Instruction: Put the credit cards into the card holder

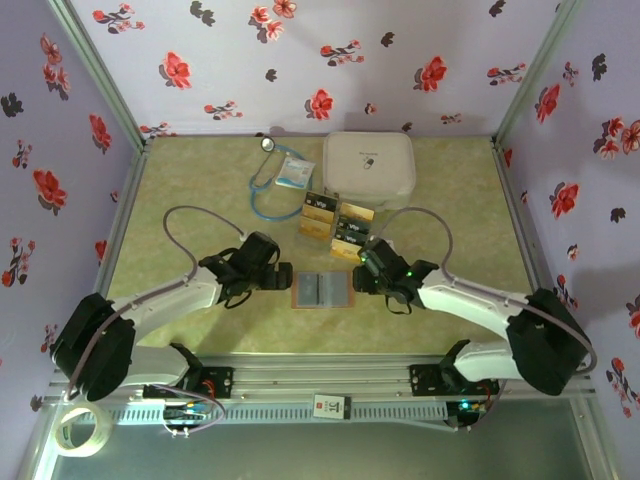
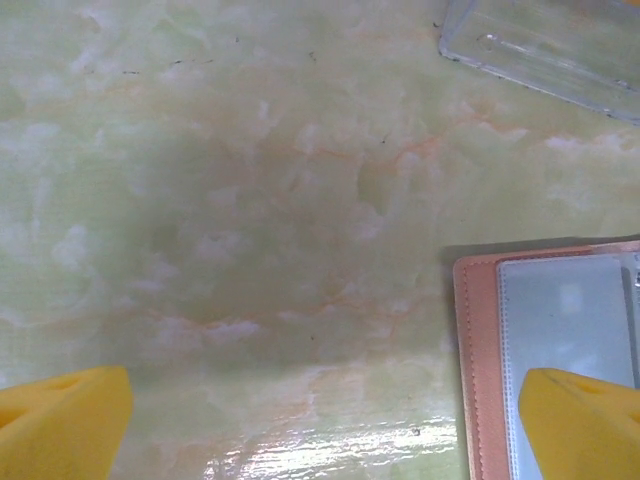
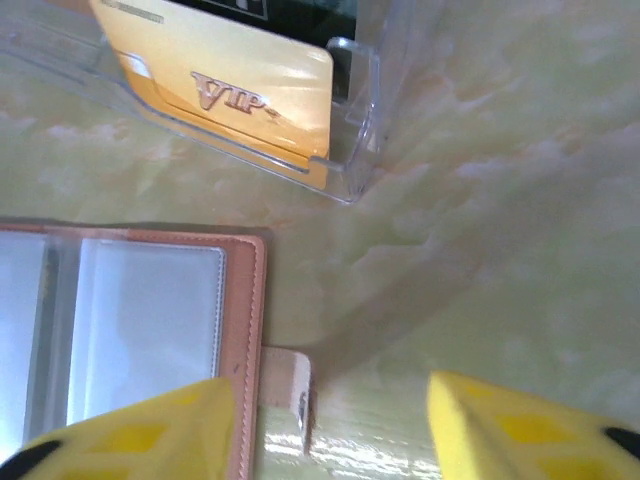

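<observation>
The card holder (image 1: 322, 290) lies open and flat on the table between my two grippers, its greyish clear pockets facing up. Gold and black credit cards (image 1: 340, 225) stand in clear racks just behind it. In the right wrist view a gold card (image 3: 230, 80) sits in its rack. My left gripper (image 1: 285, 276) is wide open at the holder's left edge (image 2: 480, 350), with bare table between its fingers (image 2: 60, 420). My right gripper (image 3: 330, 430) is open at the holder's right edge (image 3: 245, 300). The clasp tab (image 3: 290, 390) lies between its fingers and nothing is gripped.
A large white rounded case (image 1: 368, 165) stands at the back. To its left lie a white-blue packet (image 1: 295, 172) and a stethoscope (image 1: 265, 185). Floral walls close in three sides. A tape roll (image 1: 80, 430) lies below the rail at the near left.
</observation>
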Tool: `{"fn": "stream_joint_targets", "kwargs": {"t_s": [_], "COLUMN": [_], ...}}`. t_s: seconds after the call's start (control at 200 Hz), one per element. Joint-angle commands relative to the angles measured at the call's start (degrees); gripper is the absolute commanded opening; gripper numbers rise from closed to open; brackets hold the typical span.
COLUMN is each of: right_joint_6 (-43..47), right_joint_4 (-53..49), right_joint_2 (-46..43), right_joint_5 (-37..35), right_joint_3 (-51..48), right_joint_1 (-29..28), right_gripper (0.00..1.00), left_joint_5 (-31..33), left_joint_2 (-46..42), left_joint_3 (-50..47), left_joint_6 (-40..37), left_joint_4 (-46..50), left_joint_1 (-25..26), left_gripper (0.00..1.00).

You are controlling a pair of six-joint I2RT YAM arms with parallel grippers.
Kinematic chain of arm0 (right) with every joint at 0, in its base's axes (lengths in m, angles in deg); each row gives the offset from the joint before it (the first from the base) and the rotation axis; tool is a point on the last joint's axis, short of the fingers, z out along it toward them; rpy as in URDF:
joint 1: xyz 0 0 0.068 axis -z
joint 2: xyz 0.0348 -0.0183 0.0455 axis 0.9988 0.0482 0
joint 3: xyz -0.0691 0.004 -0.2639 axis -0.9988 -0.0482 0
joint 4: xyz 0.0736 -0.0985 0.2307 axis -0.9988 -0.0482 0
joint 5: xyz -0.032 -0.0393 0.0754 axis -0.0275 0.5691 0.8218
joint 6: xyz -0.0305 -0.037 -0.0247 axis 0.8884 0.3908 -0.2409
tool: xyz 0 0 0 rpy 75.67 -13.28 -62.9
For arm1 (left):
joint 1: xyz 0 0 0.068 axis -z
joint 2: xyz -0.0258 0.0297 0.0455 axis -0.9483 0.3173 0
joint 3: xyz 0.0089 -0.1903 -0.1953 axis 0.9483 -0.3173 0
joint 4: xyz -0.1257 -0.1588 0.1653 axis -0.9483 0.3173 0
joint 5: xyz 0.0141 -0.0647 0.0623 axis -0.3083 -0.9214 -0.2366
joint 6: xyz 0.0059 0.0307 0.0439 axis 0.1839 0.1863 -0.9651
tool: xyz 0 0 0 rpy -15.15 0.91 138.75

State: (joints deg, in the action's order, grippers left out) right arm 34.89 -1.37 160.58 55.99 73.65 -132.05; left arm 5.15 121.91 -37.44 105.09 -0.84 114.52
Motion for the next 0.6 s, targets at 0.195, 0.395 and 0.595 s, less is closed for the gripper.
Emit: {"fn": "stream_joint_targets", "kwargs": {"t_s": [0.195,0.395,0.595], "right_joint_6": [10.5,23.23,30.36], "right_joint_4": [-11.89,-12.38,-19.62], "right_joint_2": [-5.75,-1.19,9.63], "right_joint_5": [-9.78,-3.82,4.14], "right_joint_3": [12.76,21.22,31.84], "right_joint_1": [1.59,3.7,5.35], "right_gripper": [0.74,0.74,0.65], "left_joint_5": [-0.22,-0.04,-0.22], "left_joint_2": [0.56,-0.19,-0.65], "left_joint_3": [1.09,0.73,0.98], "left_joint_6": [-1.16,-1.24,-2.33], "left_joint_4": [-1.59,-1.64,-1.53], "left_joint_1": [0.59,0.48,-0.46], "left_gripper": [1.0,1.0,1.0]}}
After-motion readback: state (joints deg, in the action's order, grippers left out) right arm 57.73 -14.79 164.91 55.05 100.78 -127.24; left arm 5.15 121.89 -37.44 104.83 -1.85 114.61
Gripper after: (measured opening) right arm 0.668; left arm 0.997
